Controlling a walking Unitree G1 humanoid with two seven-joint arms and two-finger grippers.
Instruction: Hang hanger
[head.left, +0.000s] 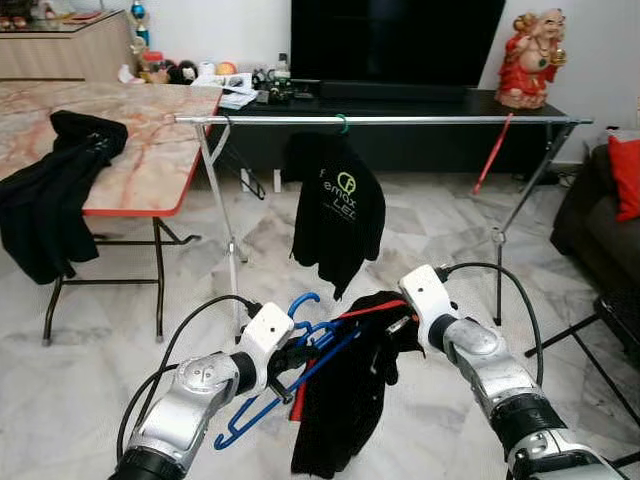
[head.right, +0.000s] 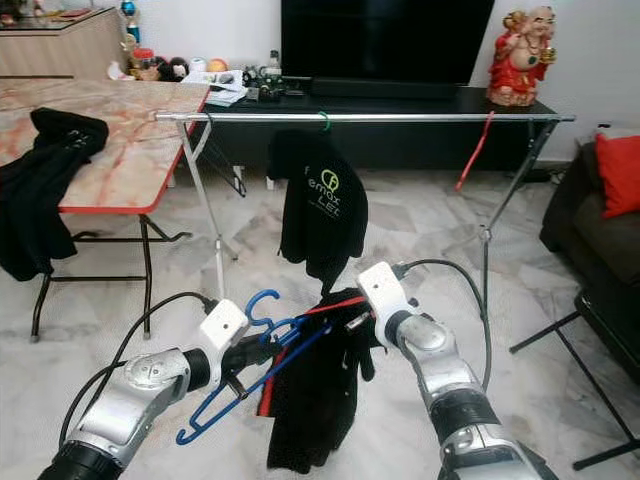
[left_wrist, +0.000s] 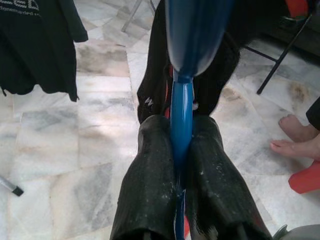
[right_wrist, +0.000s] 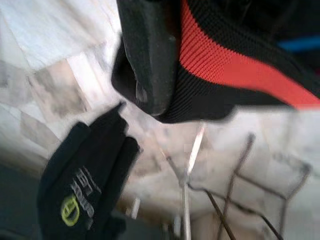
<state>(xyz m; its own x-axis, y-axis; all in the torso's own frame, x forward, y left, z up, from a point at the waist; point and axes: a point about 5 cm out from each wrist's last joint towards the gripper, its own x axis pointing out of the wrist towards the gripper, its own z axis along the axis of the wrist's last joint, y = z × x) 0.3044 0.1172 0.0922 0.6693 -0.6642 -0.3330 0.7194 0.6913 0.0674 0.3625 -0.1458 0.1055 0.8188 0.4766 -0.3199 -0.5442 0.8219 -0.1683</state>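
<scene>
Left eye view shows the drying rack rail crossing ahead of me, with one black shirt hanging from it on a green hook and a red hanger further along the rail. Beside the rail's left end stands a marble table with dark clothing draped over it. Below the rail, my left gripper pinches a blue hanger, fingers clamped tight. My right gripper grips the black-and-red garment, both arms raised forward, elbows bent.
</scene>
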